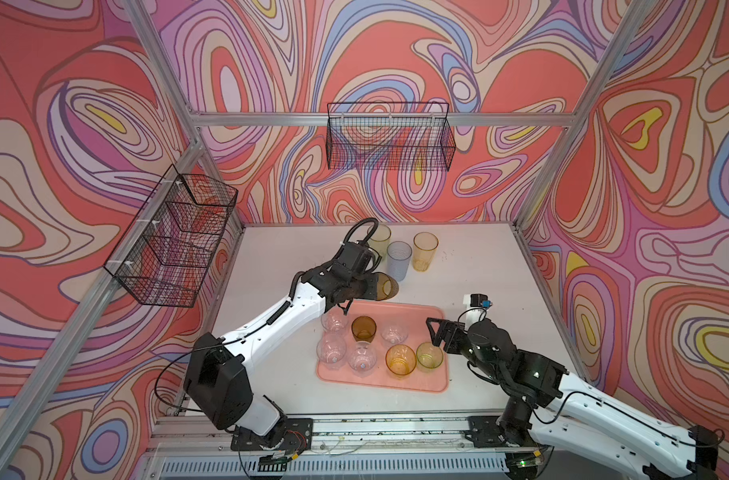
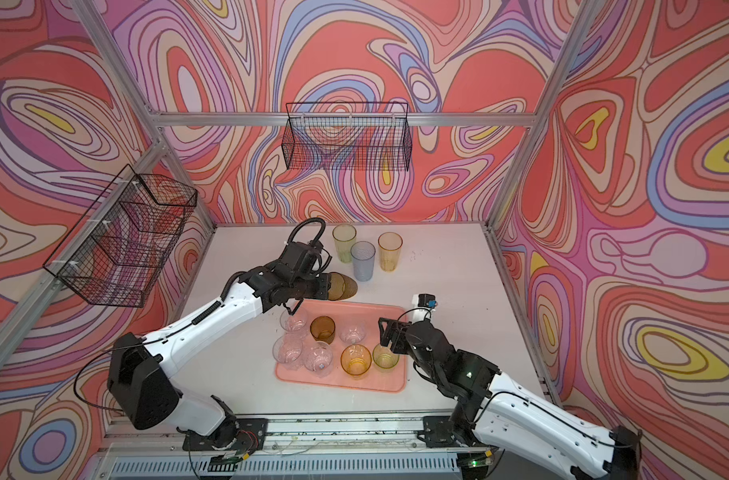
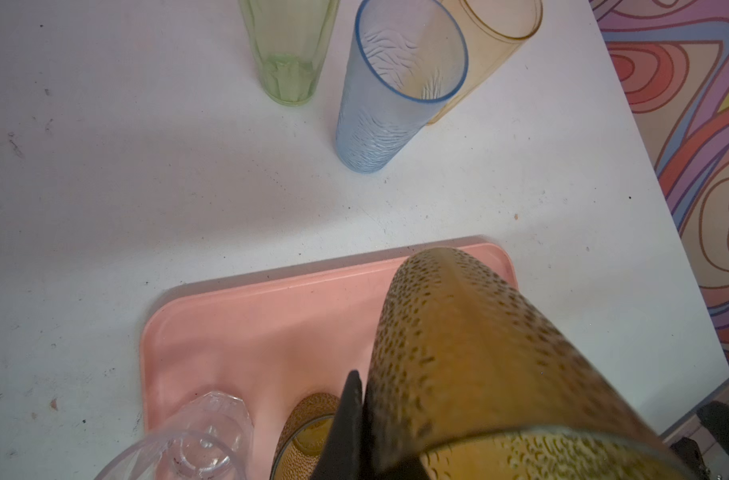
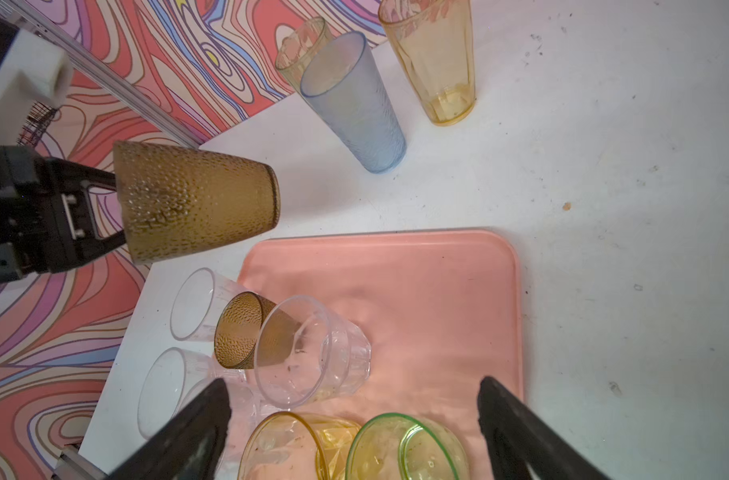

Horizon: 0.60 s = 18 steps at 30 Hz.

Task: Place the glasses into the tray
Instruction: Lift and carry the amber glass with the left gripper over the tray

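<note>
My left gripper (image 1: 367, 287) (image 3: 367, 432) is shut on the rim wall of a brown dimpled glass (image 1: 382, 286) (image 2: 342, 286) (image 3: 479, 353) (image 4: 196, 201). It holds the glass on its side just above the far edge of the pink tray (image 1: 421, 320) (image 2: 379, 320) (image 3: 271, 324) (image 4: 437, 291). On the tray stand another brown glass (image 1: 362, 328), several clear ones (image 1: 362, 358), an amber one (image 1: 401, 360) and a green one (image 1: 430, 355) (image 4: 404, 451). My right gripper (image 1: 434, 334) (image 2: 384, 332) (image 4: 354, 390) hangs open and empty over the green glass.
Tall yellow (image 1: 380, 239), blue-grey (image 1: 398, 259) and orange (image 1: 425, 251) glasses stand upright on the white table behind the tray. Black wire baskets hang on the back wall (image 1: 389, 137) and the left wall (image 1: 175, 241). Metal frame posts border the table.
</note>
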Each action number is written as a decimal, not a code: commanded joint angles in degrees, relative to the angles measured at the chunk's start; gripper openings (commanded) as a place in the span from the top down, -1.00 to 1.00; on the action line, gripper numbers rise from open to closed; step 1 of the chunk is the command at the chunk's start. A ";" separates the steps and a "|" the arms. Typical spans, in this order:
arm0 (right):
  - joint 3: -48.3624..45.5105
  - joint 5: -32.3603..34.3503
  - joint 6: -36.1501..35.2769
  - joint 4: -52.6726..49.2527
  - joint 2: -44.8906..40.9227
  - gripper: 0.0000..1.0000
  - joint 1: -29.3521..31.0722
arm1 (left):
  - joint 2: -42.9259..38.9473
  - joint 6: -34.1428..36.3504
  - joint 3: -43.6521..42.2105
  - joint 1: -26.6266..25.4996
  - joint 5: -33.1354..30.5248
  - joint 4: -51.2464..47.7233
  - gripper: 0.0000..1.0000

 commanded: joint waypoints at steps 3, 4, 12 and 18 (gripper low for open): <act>1.84 0.16 -3.69 -3.95 -3.68 -0.93 -2.71 | -1.47 -0.84 0.99 -2.26 -1.96 -1.91 1.00; 1.69 -0.50 -3.93 -3.99 -4.21 -0.93 -3.37 | -1.36 -0.78 1.23 -2.62 -1.92 -1.94 1.00; 1.00 -9.19 -4.58 -3.91 -5.57 -0.94 -10.16 | 0.32 -0.02 4.72 -6.66 -3.16 -3.10 1.00; 1.44 -11.07 -5.72 -5.88 -5.99 -0.95 -13.09 | 2.28 0.12 6.81 -9.38 -2.87 -3.31 1.00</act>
